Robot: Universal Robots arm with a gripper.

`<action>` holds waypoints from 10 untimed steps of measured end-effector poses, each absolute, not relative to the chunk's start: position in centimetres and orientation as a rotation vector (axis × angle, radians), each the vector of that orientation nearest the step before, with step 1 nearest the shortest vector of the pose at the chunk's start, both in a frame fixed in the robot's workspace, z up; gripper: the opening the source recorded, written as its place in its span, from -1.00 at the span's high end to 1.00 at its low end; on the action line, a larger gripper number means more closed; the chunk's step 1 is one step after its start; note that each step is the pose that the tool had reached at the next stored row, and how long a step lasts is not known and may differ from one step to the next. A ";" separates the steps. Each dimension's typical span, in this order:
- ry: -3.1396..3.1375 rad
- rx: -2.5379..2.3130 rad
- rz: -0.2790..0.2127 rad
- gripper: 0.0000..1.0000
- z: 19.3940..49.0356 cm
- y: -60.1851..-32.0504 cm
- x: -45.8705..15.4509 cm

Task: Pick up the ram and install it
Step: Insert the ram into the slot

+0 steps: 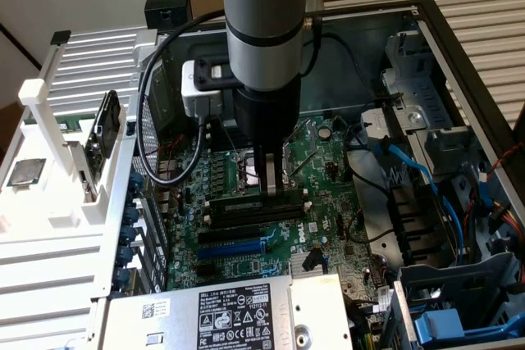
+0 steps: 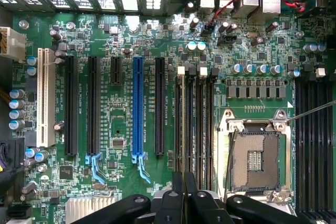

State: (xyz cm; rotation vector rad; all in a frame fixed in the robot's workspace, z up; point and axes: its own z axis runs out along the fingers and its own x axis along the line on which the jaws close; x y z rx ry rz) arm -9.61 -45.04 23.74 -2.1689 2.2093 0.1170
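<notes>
Gripper (image 1: 268, 186) is low inside the open computer case (image 1: 459, 47), fingers drawn together, with nothing made out between them. In the wrist view its tips sit over one end of the black memory slots (image 2: 194, 124), with the open processor socket (image 2: 257, 156) just beside them. The ram (image 1: 105, 133) stands in a memory slot on the board, inside the case and right under the gripper's tips.

Risks, as judged:
- Tips this low could knock a slot clip or bend socket pins if the arm drifts sideways.
- The black cable (image 1: 146, 112) looping off the wrist could snag the case wall.
- The stick could tip under a skewed grip.
</notes>
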 end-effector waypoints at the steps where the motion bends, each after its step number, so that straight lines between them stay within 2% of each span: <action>1: 2.209 -2.169 0.117 0.76 23.7 -45.0 -9.6; 10: 2.209 -2.169 0.117 0.76 23.3 -45.0 -9.6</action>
